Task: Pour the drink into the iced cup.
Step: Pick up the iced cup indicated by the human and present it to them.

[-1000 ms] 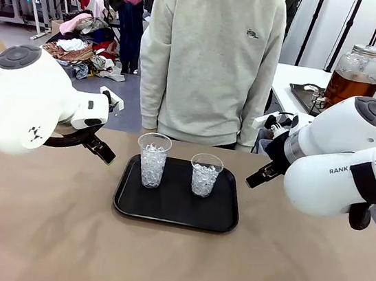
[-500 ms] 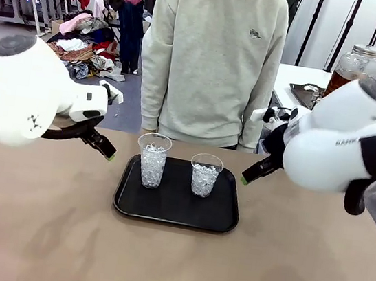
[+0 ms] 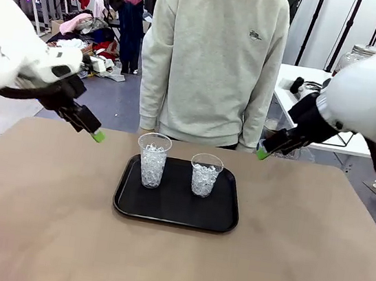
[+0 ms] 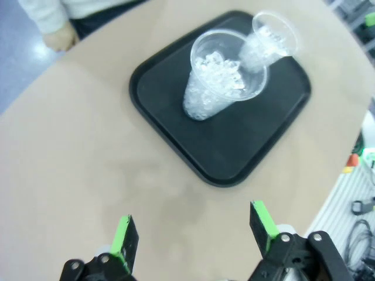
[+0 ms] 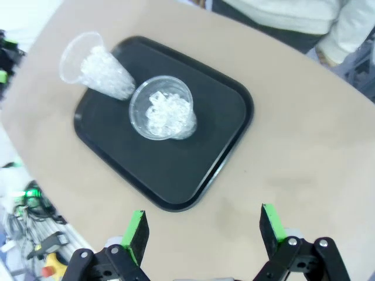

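On the near counter (image 3: 58, 234) a black tray (image 3: 172, 208) is carrying two iced cups, standing apart: the taller cup (image 3: 152, 160) left, the shorter cup (image 3: 205, 175) right. The left claw (image 4: 191, 219) and right claw (image 5: 203, 216) are hovering off the tray's sides, both spread wide and holding nothing. Beyond the person (image 3: 212, 60), the lidded glass jar (image 3: 355, 57) is peeking past the right arm at far right (the drink inside is hidden there). Judging by its build, it is going to handle heavy, slick and breakable, with its load sloshing, so gripping low around the body looks wisest.
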Controlling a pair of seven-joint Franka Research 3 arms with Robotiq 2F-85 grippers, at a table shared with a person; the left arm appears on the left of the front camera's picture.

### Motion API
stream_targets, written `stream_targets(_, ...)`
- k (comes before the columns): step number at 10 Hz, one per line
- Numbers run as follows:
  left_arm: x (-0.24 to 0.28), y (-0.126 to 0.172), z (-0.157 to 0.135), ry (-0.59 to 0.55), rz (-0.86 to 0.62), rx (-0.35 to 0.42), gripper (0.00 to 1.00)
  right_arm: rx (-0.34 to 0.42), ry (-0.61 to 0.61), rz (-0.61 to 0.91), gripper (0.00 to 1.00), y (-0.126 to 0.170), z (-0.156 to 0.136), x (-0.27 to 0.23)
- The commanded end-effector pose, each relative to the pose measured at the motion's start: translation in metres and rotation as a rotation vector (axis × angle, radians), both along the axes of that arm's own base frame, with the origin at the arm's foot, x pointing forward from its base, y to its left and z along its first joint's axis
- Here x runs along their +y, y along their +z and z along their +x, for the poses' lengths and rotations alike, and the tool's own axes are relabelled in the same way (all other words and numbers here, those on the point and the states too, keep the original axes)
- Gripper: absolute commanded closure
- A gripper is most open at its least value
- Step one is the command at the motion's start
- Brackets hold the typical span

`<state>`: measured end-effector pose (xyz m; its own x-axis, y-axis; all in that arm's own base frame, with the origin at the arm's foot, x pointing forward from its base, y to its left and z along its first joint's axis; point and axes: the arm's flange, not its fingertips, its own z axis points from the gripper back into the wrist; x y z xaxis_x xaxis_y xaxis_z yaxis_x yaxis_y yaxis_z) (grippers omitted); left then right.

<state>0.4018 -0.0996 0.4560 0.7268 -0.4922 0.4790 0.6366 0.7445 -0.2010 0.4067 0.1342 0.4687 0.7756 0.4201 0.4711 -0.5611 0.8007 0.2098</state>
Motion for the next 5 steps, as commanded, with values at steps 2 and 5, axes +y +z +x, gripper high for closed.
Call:
stream_targets(2,0.034,-0.003,0.019,-0.016,-0.165,0.083,0.0,0.095,-0.006,0.234,0.0,0.005,0.012,-0.035)
stream_targets(5,0.05,-0.014,0.028,-0.006,-0.288,0.171,0.0,0.161,-0.021,0.361,0.0,-0.001,0.019,-0.052)
